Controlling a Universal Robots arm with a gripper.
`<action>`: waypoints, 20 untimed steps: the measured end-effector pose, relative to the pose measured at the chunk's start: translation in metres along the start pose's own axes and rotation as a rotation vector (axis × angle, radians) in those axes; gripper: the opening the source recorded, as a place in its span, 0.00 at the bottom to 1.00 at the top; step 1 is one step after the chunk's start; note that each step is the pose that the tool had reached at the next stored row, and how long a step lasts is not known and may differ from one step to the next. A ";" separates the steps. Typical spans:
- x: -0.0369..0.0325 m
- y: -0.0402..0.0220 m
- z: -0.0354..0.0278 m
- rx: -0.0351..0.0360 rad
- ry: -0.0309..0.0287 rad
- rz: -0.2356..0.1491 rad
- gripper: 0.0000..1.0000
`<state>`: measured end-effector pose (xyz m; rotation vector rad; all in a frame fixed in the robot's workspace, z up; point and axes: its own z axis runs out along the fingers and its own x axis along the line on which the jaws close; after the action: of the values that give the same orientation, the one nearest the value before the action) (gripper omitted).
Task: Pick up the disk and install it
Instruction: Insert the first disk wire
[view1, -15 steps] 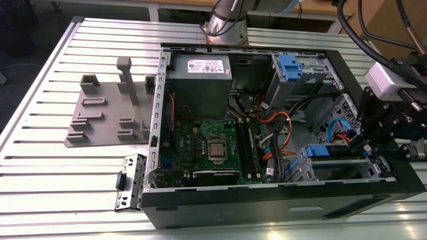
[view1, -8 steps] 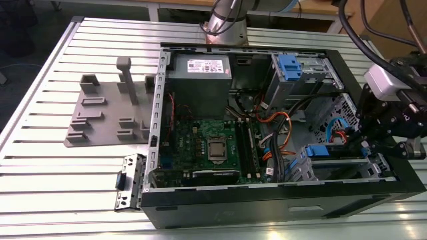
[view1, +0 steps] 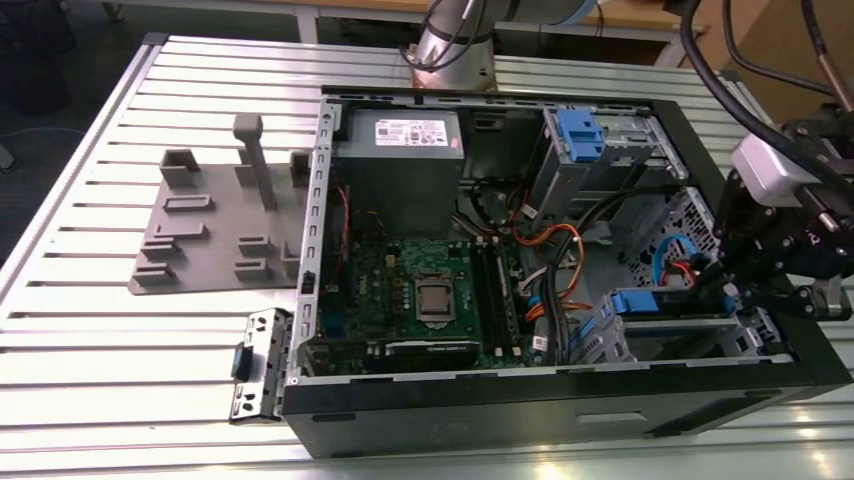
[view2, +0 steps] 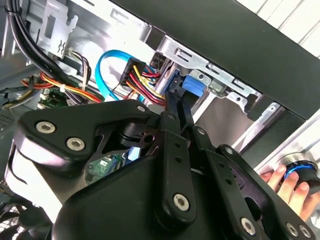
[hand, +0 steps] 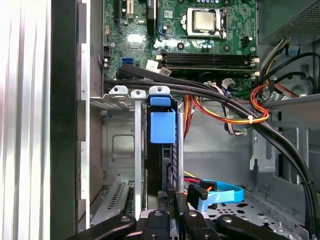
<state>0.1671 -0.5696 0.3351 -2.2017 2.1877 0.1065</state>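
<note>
The disk (hand: 161, 165) stands edge-on in the metal drive bay (hand: 117, 100) at the case's front corner, its blue carrier tab facing the motherboard. My gripper (hand: 172, 207) reaches in from the case's open side, and its fingers (hand: 192, 222) are closed on the disk's rear edge beside a blue data cable (hand: 220, 195). In the second wrist view the two black fingers (view2: 175, 130) run close together up to the blue carrier (view2: 191, 90). In the exterior view the gripper (view1: 727, 290) hangs over the case's right wall, next to the blue carrier (view1: 638, 303).
The open computer case (view1: 534, 410) lies on a slatted table. Inside are a motherboard (view1: 414, 290), a grey power-supply box (view1: 400, 160), an upper cage with a blue tab (view1: 581, 130) and orange and black cables (hand: 240, 117). A person's hand (view2: 285, 182) shows beside the case.
</note>
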 end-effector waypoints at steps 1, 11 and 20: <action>0.0000 0.0000 0.0003 0.0000 -0.0021 0.000 0.17; 0.0005 -0.0001 0.0047 0.0001 -0.0071 0.000 0.17; 0.0015 -0.0002 0.0086 0.0001 -0.0070 0.000 0.17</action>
<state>0.1671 -0.5704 0.3263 -2.1982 2.1836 0.1140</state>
